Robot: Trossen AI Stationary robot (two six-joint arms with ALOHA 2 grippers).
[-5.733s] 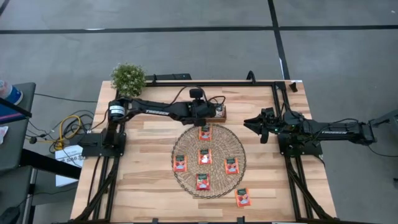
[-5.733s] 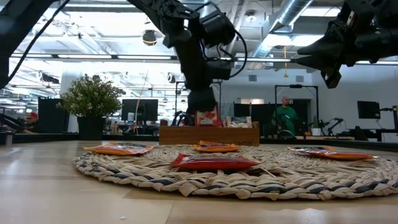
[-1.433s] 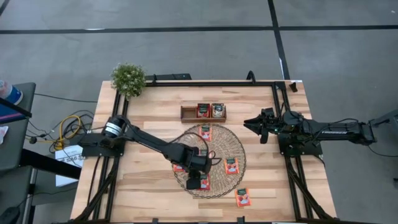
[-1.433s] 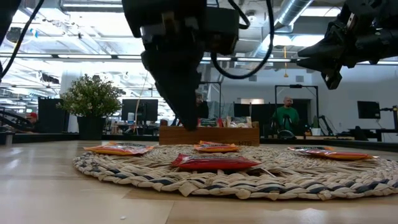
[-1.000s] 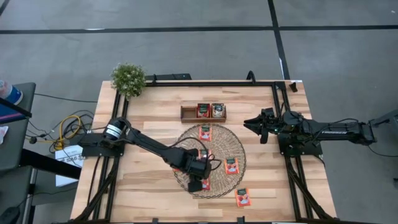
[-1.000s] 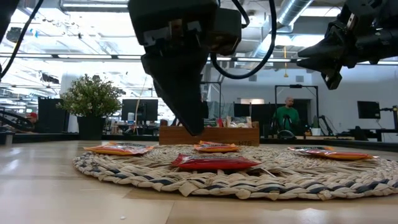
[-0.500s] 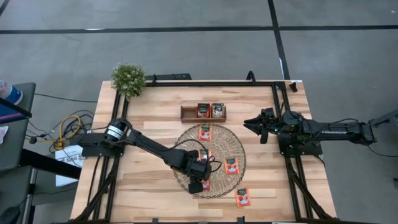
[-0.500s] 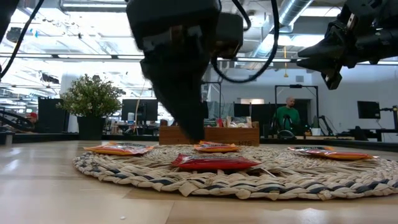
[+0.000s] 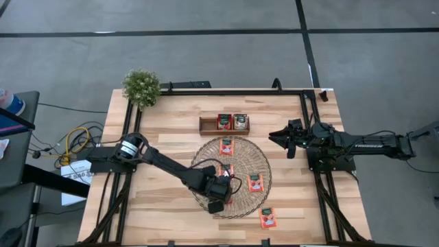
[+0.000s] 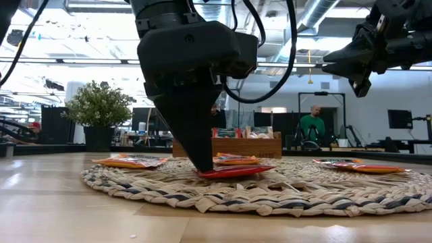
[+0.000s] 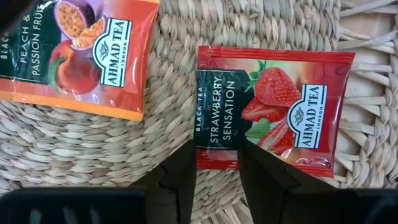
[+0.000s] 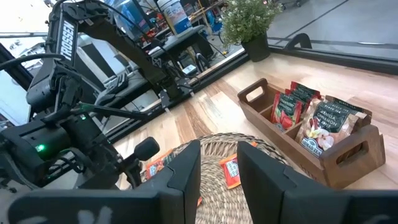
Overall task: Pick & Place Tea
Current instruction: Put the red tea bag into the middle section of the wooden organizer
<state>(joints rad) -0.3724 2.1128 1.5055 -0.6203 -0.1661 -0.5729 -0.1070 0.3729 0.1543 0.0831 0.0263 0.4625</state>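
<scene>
- Down on the near side of your round woven mat (image 9: 232, 177), your left gripper (image 11: 217, 163) has its two fingers a little apart at the edge of a red strawberry tea bag (image 11: 273, 109).
- Right beside it lies an orange peach tea bag (image 11: 74, 53), flat on the mat.
- One more tea bag (image 9: 267, 217) lies on the bare table, near the mat's edge.
- Farther back, your small wooden tray (image 9: 224, 123) holds tea bags standing up in two boxes.
- Your right gripper (image 9: 287, 142) waits up high at the table's right side, fingers a little apart, holding nothing.
</scene>
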